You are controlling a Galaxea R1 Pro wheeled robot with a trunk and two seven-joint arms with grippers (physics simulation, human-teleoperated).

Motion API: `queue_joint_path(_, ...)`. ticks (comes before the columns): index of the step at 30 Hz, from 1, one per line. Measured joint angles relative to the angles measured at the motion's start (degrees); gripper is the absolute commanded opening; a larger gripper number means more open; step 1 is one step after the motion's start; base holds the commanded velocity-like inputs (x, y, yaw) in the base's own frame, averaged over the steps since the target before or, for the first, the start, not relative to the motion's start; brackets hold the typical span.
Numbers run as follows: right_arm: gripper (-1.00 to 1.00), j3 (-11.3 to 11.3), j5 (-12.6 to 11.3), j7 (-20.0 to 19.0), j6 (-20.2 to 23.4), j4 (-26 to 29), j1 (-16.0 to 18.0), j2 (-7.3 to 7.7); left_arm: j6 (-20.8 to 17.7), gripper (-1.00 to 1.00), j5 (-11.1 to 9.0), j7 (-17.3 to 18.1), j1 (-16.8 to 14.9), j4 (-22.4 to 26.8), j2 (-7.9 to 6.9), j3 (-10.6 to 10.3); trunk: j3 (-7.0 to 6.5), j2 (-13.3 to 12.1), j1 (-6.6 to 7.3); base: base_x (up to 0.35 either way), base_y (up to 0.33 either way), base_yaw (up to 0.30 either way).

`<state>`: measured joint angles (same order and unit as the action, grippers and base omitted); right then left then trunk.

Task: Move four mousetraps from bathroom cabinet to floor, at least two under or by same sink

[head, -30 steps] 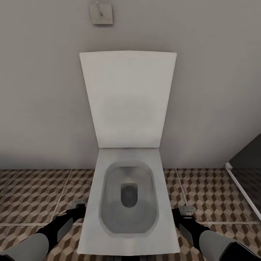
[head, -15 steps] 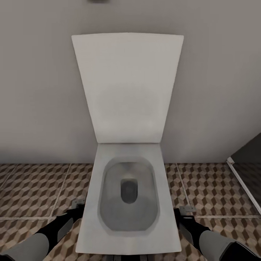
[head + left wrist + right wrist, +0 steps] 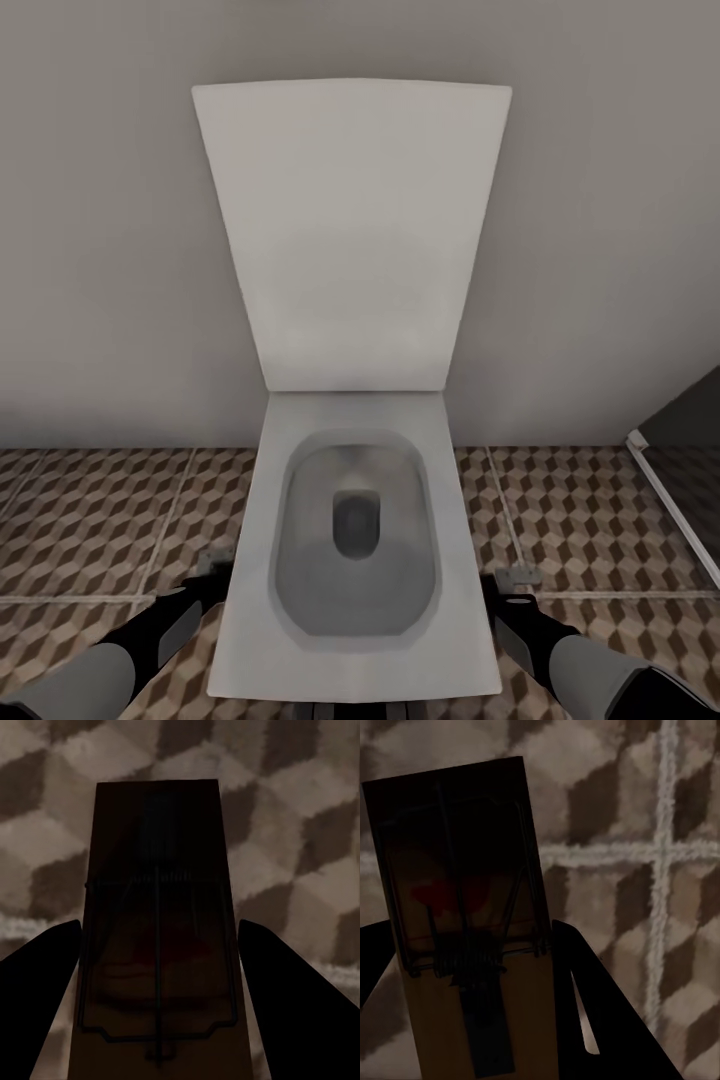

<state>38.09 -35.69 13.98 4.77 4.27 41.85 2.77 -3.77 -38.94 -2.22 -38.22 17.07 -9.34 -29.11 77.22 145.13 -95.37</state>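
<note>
Cube-patterned bathroom floor (image 3: 90, 520) runs up to a plain grey wall, and we face a white toilet (image 3: 350, 560) with its lid raised against that wall. Our left gripper (image 3: 157, 967) hangs low beside the toilet, its dark fingers (image 3: 37, 982) clamped on a mousetrap (image 3: 157, 922) held above the tiles. Our right gripper (image 3: 472, 967) on the other side grasps a second mousetrap (image 3: 457, 885), also above the tiles, near a crossing of pale grout lines (image 3: 664, 855).

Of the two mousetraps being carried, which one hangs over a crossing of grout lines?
The mousetrap in the right pincer; the left pincer's mousetrap has patterned tile behind it.
</note>
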Motion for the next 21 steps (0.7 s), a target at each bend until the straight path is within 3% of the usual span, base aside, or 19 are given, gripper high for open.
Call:
queue_joint_path(7, -1.00, 0.0, 0.0, 0.0, 0.0, 0.0, 0.0, 0.09, 0.1, -1.00, 0.0, 0.0, 0.0, 0.0, 0.00, 0.0, 1.55, 0.1, -0.18, 0.000, 0.000, 0.000)
queue_joint_path(21, -1.00, 0.3, 0.2, 0.0, 0.0, 0.0, 0.0, 0.17, 0.3, -1.00, 0.0, -0.1, 0.0, 0.0, 0.00, 0.0, 1.56, 0.1, -0.18, 0.000, 0.000, 0.000)
